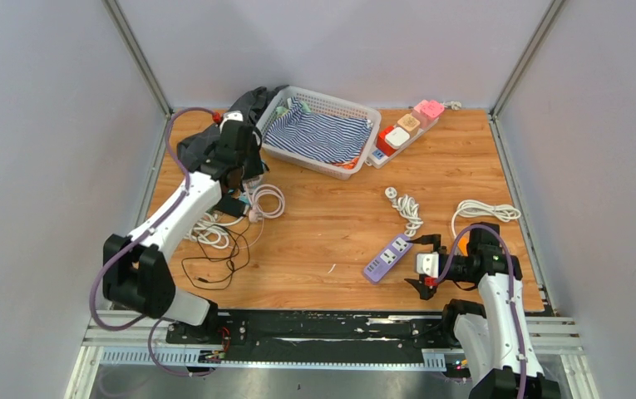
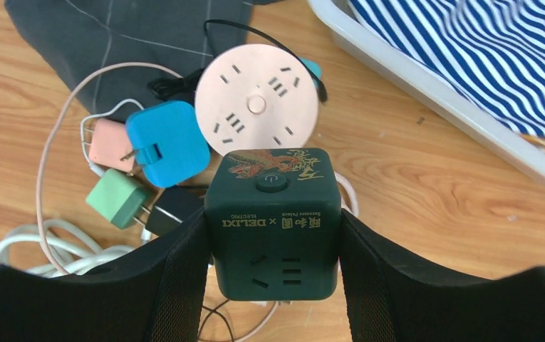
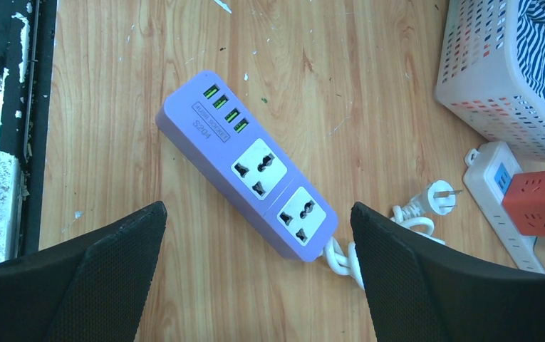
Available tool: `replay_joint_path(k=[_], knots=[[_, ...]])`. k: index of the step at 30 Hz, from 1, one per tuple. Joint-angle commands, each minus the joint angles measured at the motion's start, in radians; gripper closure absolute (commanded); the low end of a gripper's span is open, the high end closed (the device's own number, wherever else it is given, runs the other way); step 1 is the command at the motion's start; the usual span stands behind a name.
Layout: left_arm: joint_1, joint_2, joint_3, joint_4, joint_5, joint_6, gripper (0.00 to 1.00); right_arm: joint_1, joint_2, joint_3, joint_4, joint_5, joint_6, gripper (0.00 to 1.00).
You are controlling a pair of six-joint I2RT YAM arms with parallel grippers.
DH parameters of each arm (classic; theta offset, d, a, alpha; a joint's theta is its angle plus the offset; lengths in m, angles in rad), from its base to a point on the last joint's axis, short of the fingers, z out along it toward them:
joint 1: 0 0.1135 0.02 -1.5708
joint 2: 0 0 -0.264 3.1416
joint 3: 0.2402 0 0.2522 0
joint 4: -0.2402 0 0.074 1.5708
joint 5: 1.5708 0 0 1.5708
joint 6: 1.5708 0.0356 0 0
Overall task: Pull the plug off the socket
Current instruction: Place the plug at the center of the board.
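Left end effector (image 2: 273, 246): pinching the dark green cube socket (image 2: 273, 206) by its two side faces, pads flat, cube level. It sits just left of the white basket (image 1: 300, 160), above a tangle of cords.

Right end effector (image 3: 257, 214): fingers spread wide, nothing held. It hangs over the purple power strip (image 3: 248, 164), which lies on the worktop (image 1: 322, 224) well nearer than the basket, toward its right.

Where the plug is:
- Cube's facing outlets are empty, and so are both outlets on the strip.
- A black adapter (image 2: 173, 211) shows by the cube, on the side away from the basket. You cannot tell from here whether it is seated.
- The blue adapter (image 2: 167, 142) beside it shows bare prongs, so it is loose.

Doing it well, as I judge it:
- Confirm which cube face carries a plug before you commit.
- Keep the left clamp firm as the anchor.
- Bring the right end effector over toward the basket and take the plug by its body, never the cord.
- Draw straight along the prongs, with no twist.

Pose: the left arm reaches long from its base, elbow raised, wrist tipped down left of the basket. The right arm is folded short by its base, wrist low, near-right of the basket.
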State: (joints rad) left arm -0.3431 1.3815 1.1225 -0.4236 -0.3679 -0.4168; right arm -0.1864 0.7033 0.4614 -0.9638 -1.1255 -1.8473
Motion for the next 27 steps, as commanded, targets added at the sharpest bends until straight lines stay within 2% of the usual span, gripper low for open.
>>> replay_joint_path(k=[1, 5, 12, 27], knots=[[0.041, 0.15, 0.159, -0.196, -0.047, -0.065, 1.0, -0.019, -0.005, -0.013, -0.009, -0.005, 0.005, 0.0], [0.085, 0.22, 0.202, -0.247, 0.011, -0.076, 1.0, -0.022, -0.006, -0.013, -0.01, -0.007, 0.005, 0.0], [0.122, 0.208, 0.177, -0.244, -0.026, -0.076, 1.0, -0.024, -0.007, -0.018, -0.01, -0.01, 0.004, 0.0], [0.154, 0.214, 0.167, -0.244, 0.0, -0.083, 1.0, -0.026, -0.008, -0.018, -0.01, -0.011, 0.004, 0.0]])
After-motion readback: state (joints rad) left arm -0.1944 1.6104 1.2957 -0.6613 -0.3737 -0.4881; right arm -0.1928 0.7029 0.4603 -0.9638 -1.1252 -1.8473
